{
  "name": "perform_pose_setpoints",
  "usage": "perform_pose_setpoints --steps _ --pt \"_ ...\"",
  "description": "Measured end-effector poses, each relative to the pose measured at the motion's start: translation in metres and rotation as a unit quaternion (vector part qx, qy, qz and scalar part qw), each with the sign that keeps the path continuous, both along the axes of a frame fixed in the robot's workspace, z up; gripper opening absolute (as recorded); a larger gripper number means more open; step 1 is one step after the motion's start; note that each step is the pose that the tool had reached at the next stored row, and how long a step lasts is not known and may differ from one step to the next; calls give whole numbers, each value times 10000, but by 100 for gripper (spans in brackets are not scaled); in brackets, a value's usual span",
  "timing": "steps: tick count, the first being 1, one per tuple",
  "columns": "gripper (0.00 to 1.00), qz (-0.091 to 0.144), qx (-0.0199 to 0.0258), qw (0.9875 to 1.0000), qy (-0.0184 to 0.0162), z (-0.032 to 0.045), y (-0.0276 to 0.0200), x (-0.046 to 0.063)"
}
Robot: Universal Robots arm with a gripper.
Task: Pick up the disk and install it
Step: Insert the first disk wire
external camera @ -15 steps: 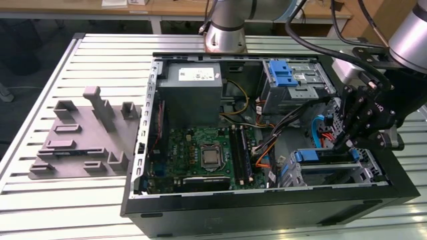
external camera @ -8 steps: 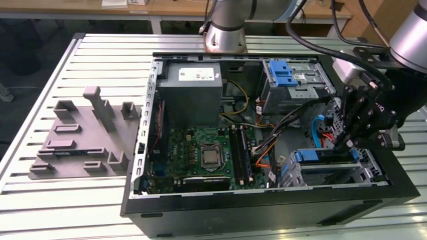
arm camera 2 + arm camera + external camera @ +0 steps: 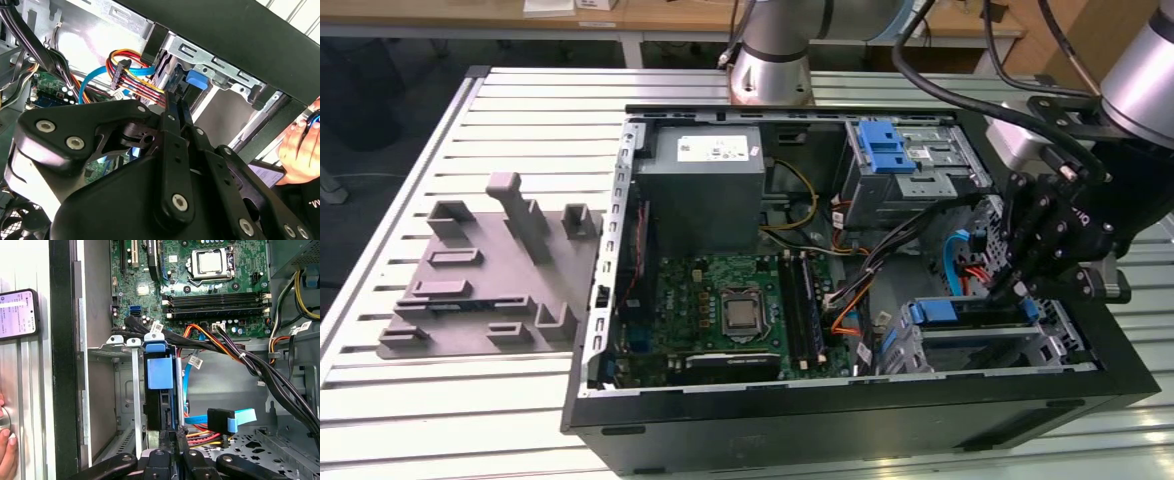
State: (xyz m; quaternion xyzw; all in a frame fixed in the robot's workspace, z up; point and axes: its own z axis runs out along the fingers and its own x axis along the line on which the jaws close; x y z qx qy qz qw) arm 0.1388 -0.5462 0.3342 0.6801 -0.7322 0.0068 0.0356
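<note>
The gripper [image 3: 175,436], fingers nearly closed, grips the disk [image 3: 160,371], seated in its bay in the computer case [image 3: 854,415]. Rigid, fairly heavy and shock-sensitive, it is probably best gripped by its blue side rails

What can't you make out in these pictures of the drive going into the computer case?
- The disk: in the first wrist view its blue rail and the bay's metal walls cover most of it, so how deep it sits is unclear.
- The gripper: in the second wrist view its own linkage hides what the fingertips touch.
- The phone: cut off by the picture's edge.
</note>
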Motion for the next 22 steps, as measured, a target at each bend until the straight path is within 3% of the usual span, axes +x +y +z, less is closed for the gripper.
perform_pose_setpoints --steps 22 --pt "16 0 19 10000 0 -51 -1 0"
